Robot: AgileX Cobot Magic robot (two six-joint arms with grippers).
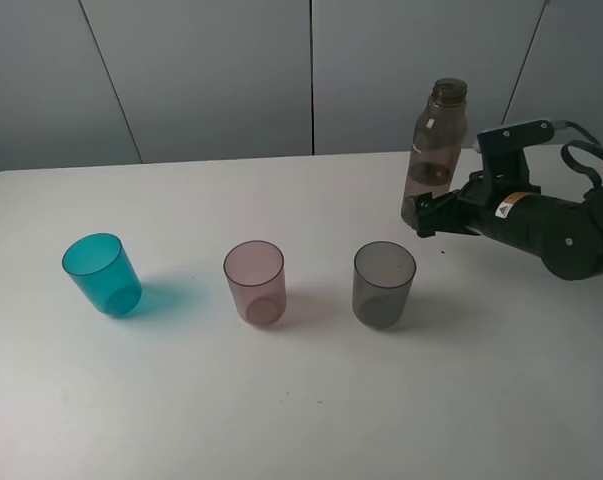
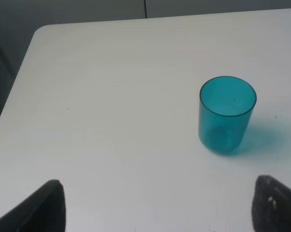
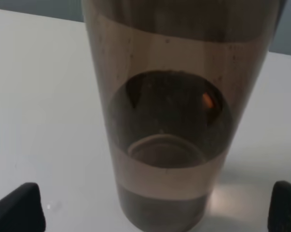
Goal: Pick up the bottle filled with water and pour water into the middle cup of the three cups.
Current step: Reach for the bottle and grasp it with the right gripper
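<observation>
Has the bottle point(image 1: 438, 145) upright on the tabletop point(image 1: 281, 420), at the far right, behind and a little right of the grey cup point(image 1: 384, 284). Brackets its lower part with the right hand point(image 1: 428, 210), reaching in from the right edge. Shows that hand spread wide in the right wrist view: fingers point(image 3: 15, 210) out at either side, the bottle standing between them and apart from both, with bare tabletop in the gaps. Grips nothing.

Looks darker in the bottle's lower body, perhaps water; hard to tell the level through the smoky wall.

Sets the cups in a row across the middle, well apart from one another: teal cup point(image 1: 102, 275) at the left, pink cup point(image 1: 254, 282) in the centre, grey at the right, all mouth up.

Shows the left hand point(image 2: 159, 208) wide as well, nothing between its fingers, above the tabletop with the teal cup ahead of it.
</observation>
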